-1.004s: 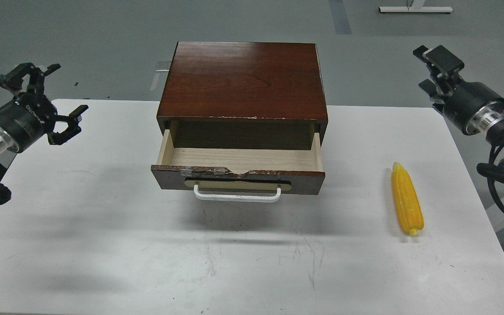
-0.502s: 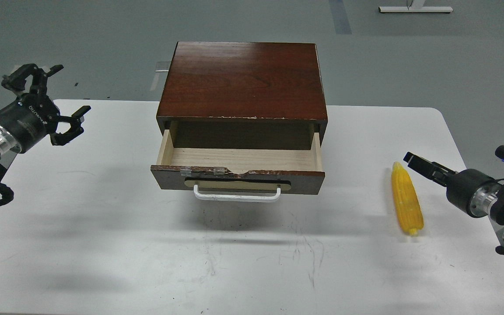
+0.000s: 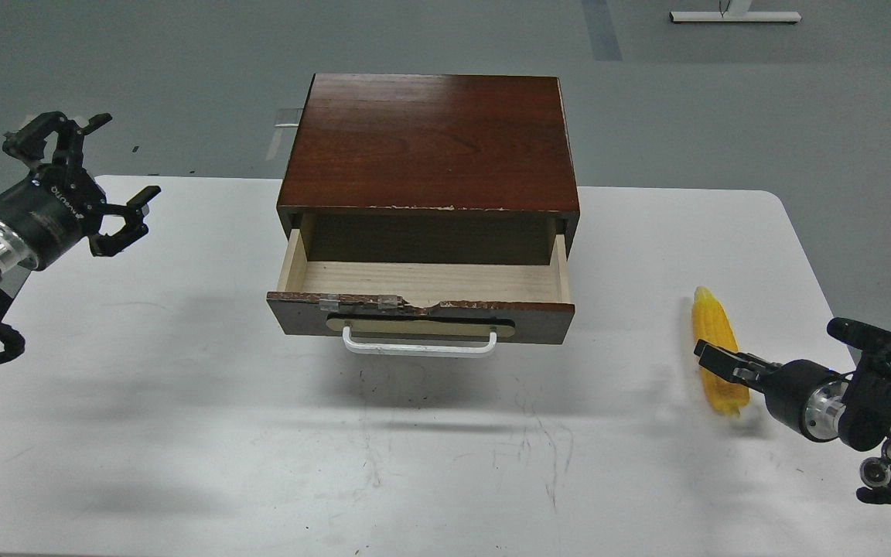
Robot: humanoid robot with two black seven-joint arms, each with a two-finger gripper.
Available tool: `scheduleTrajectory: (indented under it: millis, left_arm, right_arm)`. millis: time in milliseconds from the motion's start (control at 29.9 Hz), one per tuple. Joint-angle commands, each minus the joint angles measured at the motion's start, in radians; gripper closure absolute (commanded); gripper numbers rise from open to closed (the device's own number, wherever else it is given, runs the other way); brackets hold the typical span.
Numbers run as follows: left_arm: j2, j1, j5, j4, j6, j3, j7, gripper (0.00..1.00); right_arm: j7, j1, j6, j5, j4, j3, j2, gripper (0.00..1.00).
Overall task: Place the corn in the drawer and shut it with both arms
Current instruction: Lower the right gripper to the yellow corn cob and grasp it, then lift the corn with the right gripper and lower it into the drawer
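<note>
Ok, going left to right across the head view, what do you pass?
left gripper → drawer of the cabinet → corn, with the right gripper overlapping its lower part, the cabinet and corn on the white table.

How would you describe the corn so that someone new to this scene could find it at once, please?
Start at the dark wooden cabinet on the white table, its drawer pulled open. Look to the drawer's right: the corn lies flat there, with the right gripper over its near end. It is the only bright-yellow thing here.
</note>
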Motion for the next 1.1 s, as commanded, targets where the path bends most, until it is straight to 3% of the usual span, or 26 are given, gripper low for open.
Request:
scheduleTrajectory:
  millis: [0, 33, 67, 167, 335, 401, 569, 669, 870, 1070]
  left_arm:
    - [0.002, 0.006, 0.000, 0.000, 0.000, 0.000, 0.000, 0.00]
    - [0.003, 0.006, 0.000, -0.002, 0.000, 0.000, 0.000, 0.00]
    - [0.003, 0.006, 0.000, 0.000, 0.000, 0.000, 0.000, 0.00]
    - [0.003, 0.006, 0.000, 0.000, 0.000, 0.000, 0.000, 0.00]
    - [0.003, 0.006, 0.000, 0.000, 0.000, 0.000, 0.000, 0.00]
    - [0.003, 0.006, 0.000, 0.000, 0.000, 0.000, 0.000, 0.00]
    - [0.009, 0.004, 0.000, 0.000, 0.000, 0.000, 0.000, 0.00]
    - [0.013, 0.004, 0.000, 0.000, 0.000, 0.000, 0.000, 0.00]
    - [0.036, 0.004, 0.000, 0.000, 0.000, -0.001, 0.000, 0.00]
    - [0.059, 0.001, 0.000, 0.000, 0.000, -0.006, -0.001, 0.00]
  right_arm:
    - [-0.063, 0.013, 0.029, 0.001, -0.002, -0.015, 0.014, 0.63]
    - [-0.074, 0.016, 0.030, 0.002, -0.002, -0.017, 0.017, 0.70]
    - [-0.083, 0.019, 0.034, 0.007, -0.002, -0.017, 0.017, 0.83]
    - [-0.082, 0.027, 0.034, 0.013, -0.002, -0.020, 0.013, 1.00]
    - [-0.046, 0.105, 0.031, -0.004, 0.004, -0.020, -0.010, 1.00]
    - [-0.001, 0.186, 0.024, -0.030, 0.006, -0.012, -0.047, 1.00]
    - [0.218, 0.490, 0.021, -0.290, 0.013, -0.006, -0.081, 1.00]
    - [0.296, 0.648, 0.032, -0.416, 0.021, -0.006, -0.056, 1.00]
    - [0.319, 0.740, 0.035, -0.635, 0.018, -0.026, 0.195, 1.00]
    - [0.339, 0.748, 0.038, -0.742, -0.040, -0.123, 0.358, 1.00]
